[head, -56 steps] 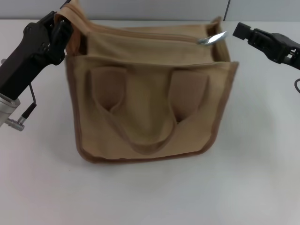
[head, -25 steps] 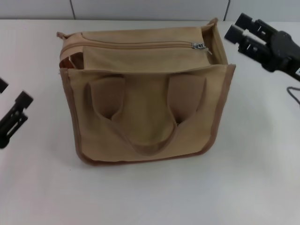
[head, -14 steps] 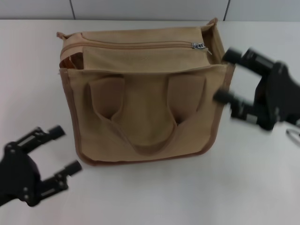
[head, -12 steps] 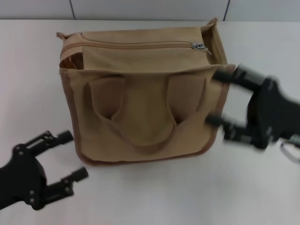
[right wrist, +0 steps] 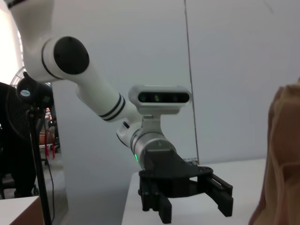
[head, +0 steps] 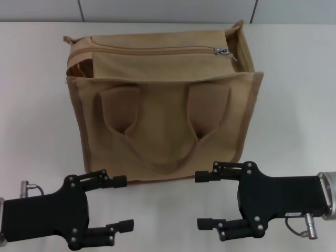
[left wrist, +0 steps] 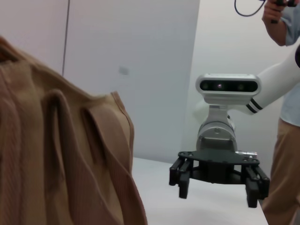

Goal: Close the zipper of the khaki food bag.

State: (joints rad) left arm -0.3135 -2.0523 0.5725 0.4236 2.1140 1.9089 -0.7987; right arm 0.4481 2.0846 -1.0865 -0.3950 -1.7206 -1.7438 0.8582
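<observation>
The boxy tan canvas food bag point(head: 163, 105) with darker brown edge trim stands upright on the white desk point(head: 294, 105), its front pocket and one wide loop handle facing the robot. Along its top panel runs the khaki-taped zipper point(head: 152, 51), drawn shut over nearly its whole length, with the small silver slider and pull tab point(head: 222, 51) resting near the bag's right end.

Both arms sit low at the near edge of the desk, in front of the bag and clear of it. The left tool point(head: 122, 202) lies near the bag's lower left corner, its two black fingers spread apart and empty. The right tool point(head: 205, 200) lies near the lower right corner, likewise released, holding nothing. Each tool points inward toward the other, and each wrist view shows the opposite tool point(left wrist: 218, 180) point(right wrist: 187, 194) across the desk with fingers splayed.
</observation>
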